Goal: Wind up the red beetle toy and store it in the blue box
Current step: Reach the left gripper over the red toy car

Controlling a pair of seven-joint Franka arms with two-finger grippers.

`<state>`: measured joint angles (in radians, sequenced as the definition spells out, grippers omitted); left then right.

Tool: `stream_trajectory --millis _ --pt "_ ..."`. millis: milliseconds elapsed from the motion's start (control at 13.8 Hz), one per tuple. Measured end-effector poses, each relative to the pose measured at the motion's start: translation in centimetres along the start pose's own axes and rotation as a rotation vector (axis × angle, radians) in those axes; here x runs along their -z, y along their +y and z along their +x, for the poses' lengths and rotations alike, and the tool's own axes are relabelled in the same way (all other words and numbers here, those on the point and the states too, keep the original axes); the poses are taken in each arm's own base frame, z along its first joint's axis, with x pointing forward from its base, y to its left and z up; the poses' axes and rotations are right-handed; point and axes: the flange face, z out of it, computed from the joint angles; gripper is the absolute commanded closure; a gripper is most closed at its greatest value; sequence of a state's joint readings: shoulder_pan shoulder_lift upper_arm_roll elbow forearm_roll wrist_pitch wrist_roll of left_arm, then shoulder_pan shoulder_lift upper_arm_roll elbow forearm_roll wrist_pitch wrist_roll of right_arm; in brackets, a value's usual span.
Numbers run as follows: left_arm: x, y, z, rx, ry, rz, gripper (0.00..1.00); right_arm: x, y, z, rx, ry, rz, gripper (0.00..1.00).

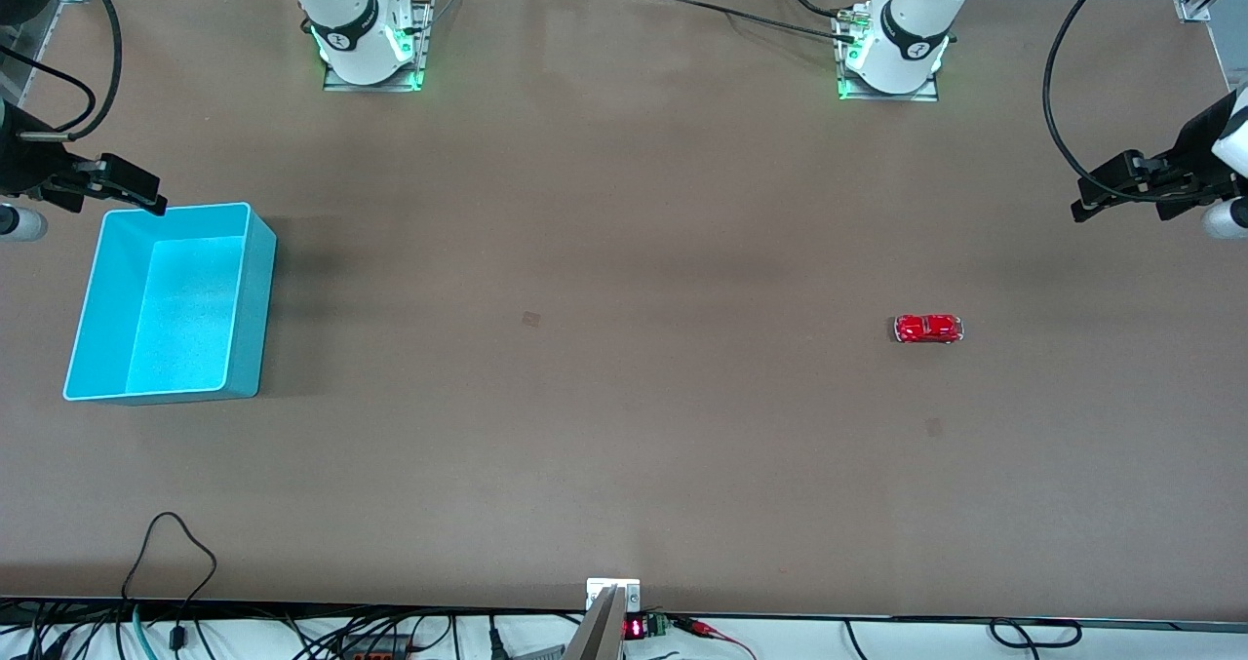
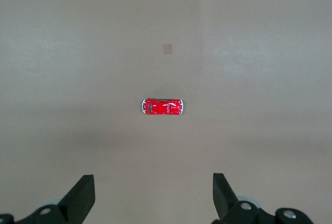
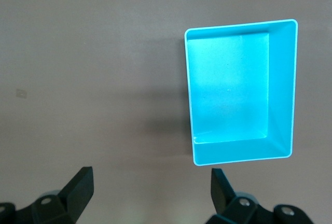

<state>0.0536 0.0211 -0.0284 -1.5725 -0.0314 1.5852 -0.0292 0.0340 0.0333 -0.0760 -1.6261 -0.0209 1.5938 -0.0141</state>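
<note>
The red beetle toy (image 1: 928,329) stands on the brown table toward the left arm's end; it also shows in the left wrist view (image 2: 162,107). The blue box (image 1: 252,319) stands empty at the right arm's end, and its inside shows in the right wrist view (image 3: 282,94). My left gripper (image 1: 1087,202) hangs high at the left arm's end of the table, open and empty (image 2: 153,178). My right gripper (image 1: 151,197) hangs over the box's corner nearest the bases, open and empty (image 3: 150,171).
The arm bases (image 1: 370,46) (image 1: 892,56) stand along the table's edge farthest from the front camera. A black cable loop (image 1: 171,543) lies near the edge nearest that camera. Two small dark marks (image 1: 530,319) (image 1: 934,427) show on the tabletop.
</note>
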Motion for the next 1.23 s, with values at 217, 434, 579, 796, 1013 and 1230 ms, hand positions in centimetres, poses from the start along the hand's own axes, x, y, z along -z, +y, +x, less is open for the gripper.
stream_trajectory --millis 217,434,579,796,1013,1230 --pt "0.0 0.1 0.0 -0.002 0.001 0.000 0.00 0.0 0.1 0.0 -0.001 0.000 0.000 0.00" --pt "-0.2 0.2 0.2 -0.003 0.001 0.000 0.00 0.0 0.1 0.0 -0.002 0.000 0.000 0.00" --pt "-1.8 0.2 0.9 -0.003 -0.026 0.000 0.00 0.0 0.1 0.0 -0.002 0.000 0.000 0.00" --pt "-4.0 0.3 2.0 -0.006 -0.060 0.000 0.00 0.0 0.1 0.0 -0.002 -0.001 0.000 0.00" --pt "-5.8 0.5 2.7 -0.011 -0.092 -0.004 0.00 -0.8 0.1 0.2 -0.002 -0.016 0.000 0.00" --pt "-9.6 0.3 3.6 -0.035 -0.153 -0.006 0.00 -3.1 0.0 1.2 -0.001 -0.058 -0.002 0.00"
